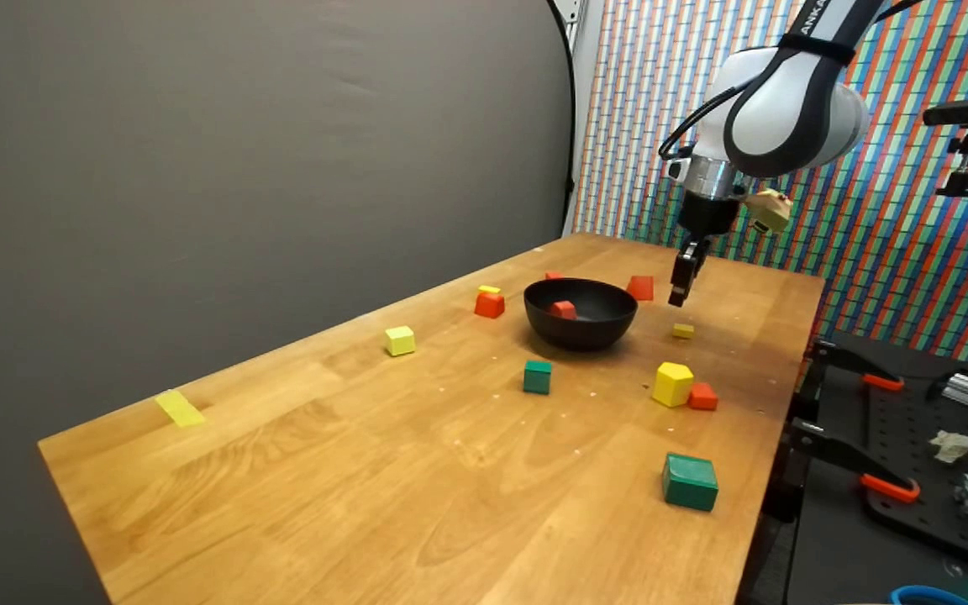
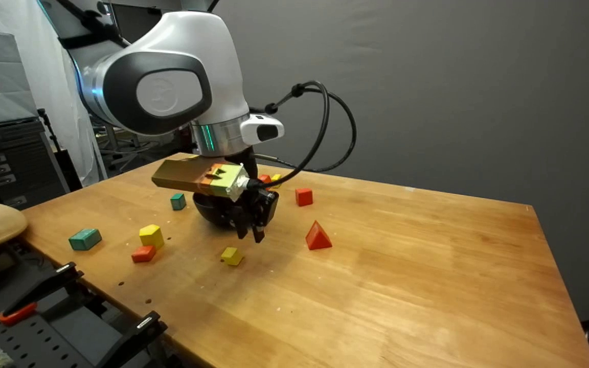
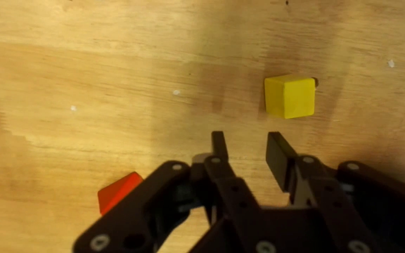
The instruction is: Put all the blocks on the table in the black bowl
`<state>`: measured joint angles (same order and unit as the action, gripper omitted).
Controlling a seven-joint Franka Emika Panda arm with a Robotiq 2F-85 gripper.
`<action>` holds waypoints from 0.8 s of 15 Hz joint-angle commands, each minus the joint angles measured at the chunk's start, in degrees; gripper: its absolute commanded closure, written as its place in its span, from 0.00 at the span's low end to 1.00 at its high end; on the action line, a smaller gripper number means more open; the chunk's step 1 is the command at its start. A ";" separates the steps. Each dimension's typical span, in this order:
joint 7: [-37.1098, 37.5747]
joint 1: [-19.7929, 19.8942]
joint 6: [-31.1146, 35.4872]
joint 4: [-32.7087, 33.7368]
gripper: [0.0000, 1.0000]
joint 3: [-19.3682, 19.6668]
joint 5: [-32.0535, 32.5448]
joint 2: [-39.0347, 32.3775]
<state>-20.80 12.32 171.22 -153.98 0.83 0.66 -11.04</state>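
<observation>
- While the gripper (image 3: pixel 246 147) hangs above the table (image 3: pixel 65 70), its jaws stand partly apart, bare wood grain showing between.
- Yellow block (image 3: pixel 289 96): flat faces, crisp edges; on table near the jaws, apart from them.
- Bowl (image 1: pixel 581 336): black, round, curved wall; red block (image 1: pixel 564 310) inside.
- Red pyramid (image 2: pixel 318 237): triangular faces, tip up, on table.
- Yellow prism (image 1: pixel 672 384): faceted; flat red block (image 1: pixel 702 397) just beside.
- Small green block (image 1: pixel 537 377): near bowl; large green block (image 1: pixel 690 481): near table edge.
</observation>
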 commanded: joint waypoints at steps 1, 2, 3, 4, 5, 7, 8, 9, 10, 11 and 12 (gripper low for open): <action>-0.31 0.39 -0.49 -0.41 0.56 -0.78 -0.38 0.84; -0.61 0.48 -0.87 -0.71 0.48 -1.13 -0.71 1.39; -0.77 0.47 -1.04 -0.94 0.46 -1.25 -0.88 1.73; -0.83 0.49 -1.08 -1.04 0.21 -1.30 -1.00 1.86; 0.54 -0.36 -0.73 -1.21 0.20 -0.24 0.51 1.50; 5.24 -3.59 0.54 -1.41 0.07 3.52 5.79 -0.75; 5.71 -4.04 0.38 -1.35 0.01 3.32 5.93 -1.93; 7.01 -5.22 0.61 -1.23 0.00 4.31 7.31 -3.11; 6.97 -5.44 0.35 -1.04 0.00 3.82 7.07 -4.11; 7.48 -6.15 0.52 -0.81 0.00 3.86 7.36 -5.16; 7.36 -6.19 0.50 -0.53 0.00 2.99 6.68 -6.10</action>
<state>-15.45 7.91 170.38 -155.22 3.68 6.32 -14.51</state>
